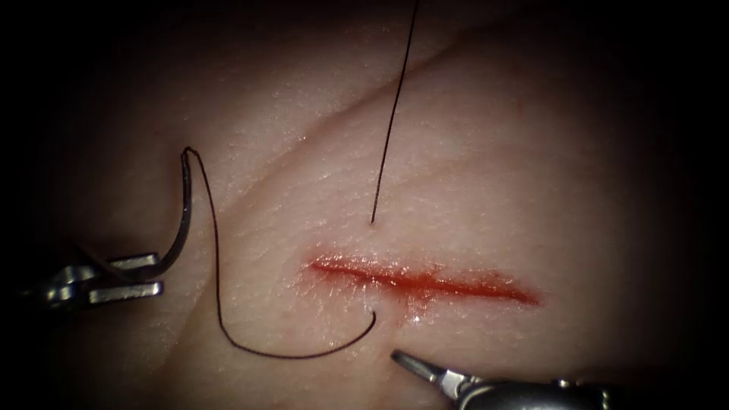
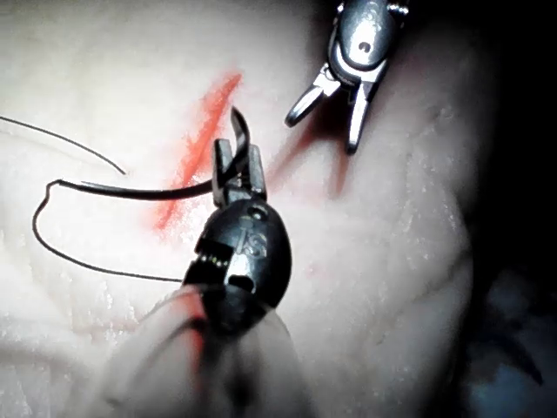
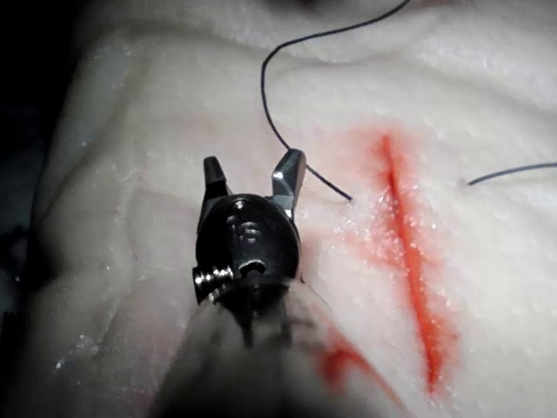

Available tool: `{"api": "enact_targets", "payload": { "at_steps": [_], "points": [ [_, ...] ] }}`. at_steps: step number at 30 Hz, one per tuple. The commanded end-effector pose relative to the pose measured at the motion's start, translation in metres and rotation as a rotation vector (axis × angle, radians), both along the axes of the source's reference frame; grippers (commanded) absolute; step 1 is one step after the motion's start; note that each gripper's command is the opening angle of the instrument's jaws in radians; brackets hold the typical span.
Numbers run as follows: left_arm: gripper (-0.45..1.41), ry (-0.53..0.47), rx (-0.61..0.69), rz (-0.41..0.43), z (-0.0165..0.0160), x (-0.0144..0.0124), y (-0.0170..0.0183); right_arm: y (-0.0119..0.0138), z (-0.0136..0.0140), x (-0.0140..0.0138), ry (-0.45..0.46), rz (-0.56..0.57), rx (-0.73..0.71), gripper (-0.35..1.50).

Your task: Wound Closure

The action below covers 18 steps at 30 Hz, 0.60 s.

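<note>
left tool (image 1: 125, 277) grips needle (image 1: 181, 220) near its tip, clear of tissue (image 1: 531, 190); right tool (image 1: 414, 364) open, empty; thread (image 1: 292, 353) spans the cut (image 1: 425, 279), awaiting pull-through.

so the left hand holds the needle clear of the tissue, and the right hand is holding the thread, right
Not quite. The right hand holds nothing: the right wrist view shows its jaws open with the thread lying apart on the tissue. The left hand does hold the needle clear of the tissue.
</note>
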State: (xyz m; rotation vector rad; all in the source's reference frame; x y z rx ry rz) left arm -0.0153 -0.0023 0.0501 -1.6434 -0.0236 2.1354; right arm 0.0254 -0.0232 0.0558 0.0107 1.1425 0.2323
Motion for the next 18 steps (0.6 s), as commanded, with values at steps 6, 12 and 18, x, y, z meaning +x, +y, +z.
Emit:
{"api": "enact_targets", "payload": {
  "at_steps": [6,12,18],
  "points": [
    [-0.45,-0.005,-0.003,0.002,0.0007,-0.0005,-0.0007,0.0006,0.0037,0.0023,-0.115,-0.078,-0.192,1.41],
    [-0.45,-0.008,-0.004,0.004,0.0005,-0.0007,-0.0008,0.0001,0.0056,0.0039,-0.123,-0.103,-0.268,1.33],
    [-0.45,-0.012,-0.006,0.006,0.0004,-0.0007,-0.0011,0.0007,0.0071,0.0046,-0.159,-0.156,-0.341,1.23]
  ]
}}
